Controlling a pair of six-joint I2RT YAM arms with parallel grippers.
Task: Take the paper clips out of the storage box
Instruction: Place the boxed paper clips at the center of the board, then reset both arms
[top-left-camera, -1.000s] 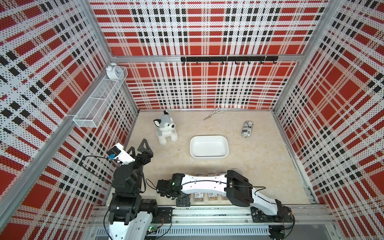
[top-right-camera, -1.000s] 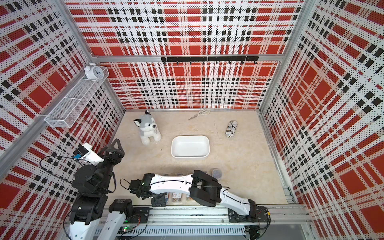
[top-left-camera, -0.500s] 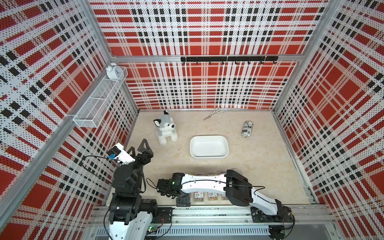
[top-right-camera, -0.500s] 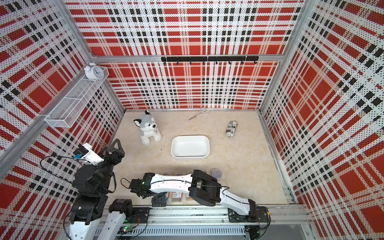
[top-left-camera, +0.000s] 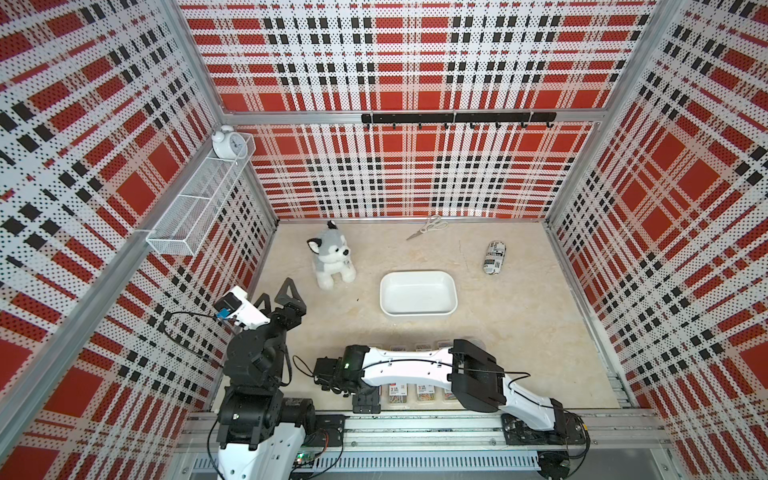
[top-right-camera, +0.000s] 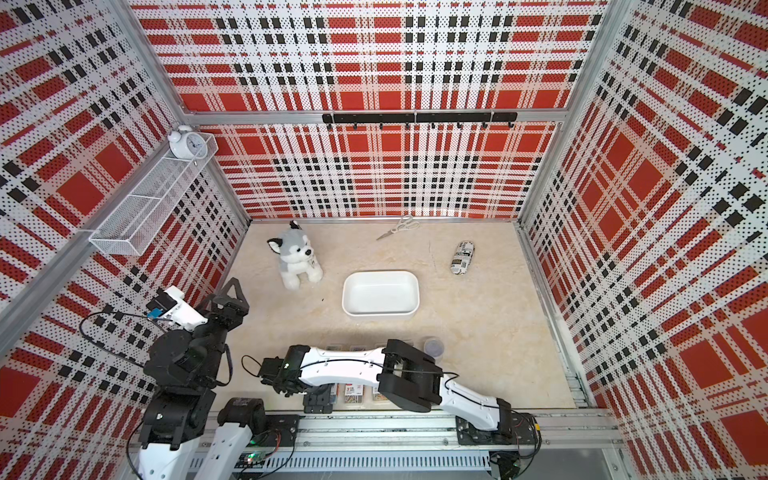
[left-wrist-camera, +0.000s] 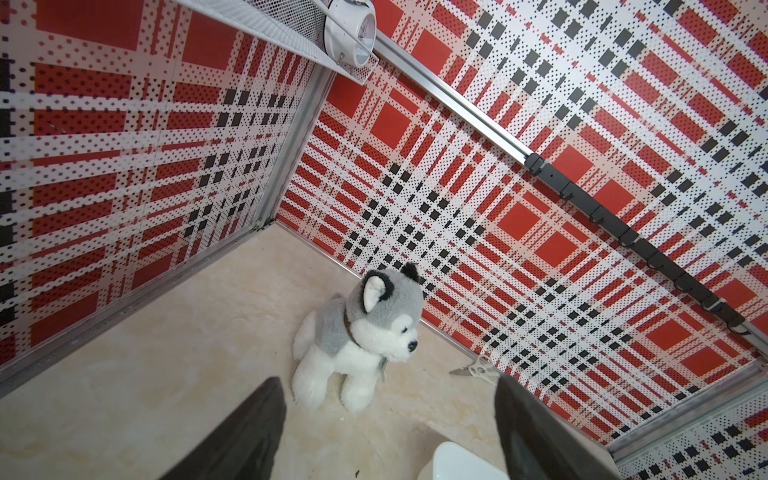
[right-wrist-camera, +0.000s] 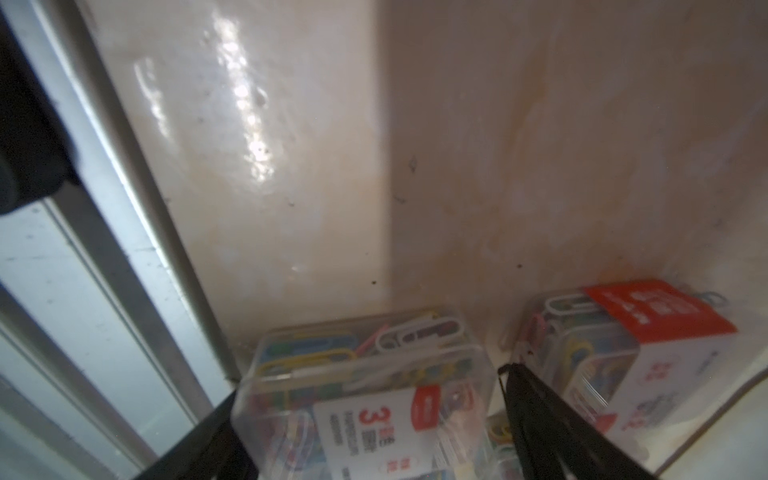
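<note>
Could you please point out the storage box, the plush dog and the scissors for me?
storage box (top-left-camera: 417, 293), in a top view, on its bare inner floor.
plush dog (top-left-camera: 331, 266), in a top view, on its chest.
scissors (top-left-camera: 425, 230), in a top view, near the pivot.

Lab robot cell, plaid perforated walls (top-left-camera: 415, 178), aluminium rail (top-left-camera: 415, 424)

You have red, white and black plaid on the dotted walls (top-left-camera: 415, 62) and a beige marbled floor (top-left-camera: 519, 311). The box (top-left-camera: 418, 293) is plain white, the dog (top-left-camera: 332, 259) grey and white, the cylinder (top-left-camera: 494, 257) black-and-white print. Your clip cases (right-wrist-camera: 365, 374) are clear, with multicoloured clips (right-wrist-camera: 307, 357) and red-and-white labels (right-wrist-camera: 648, 307).
</note>
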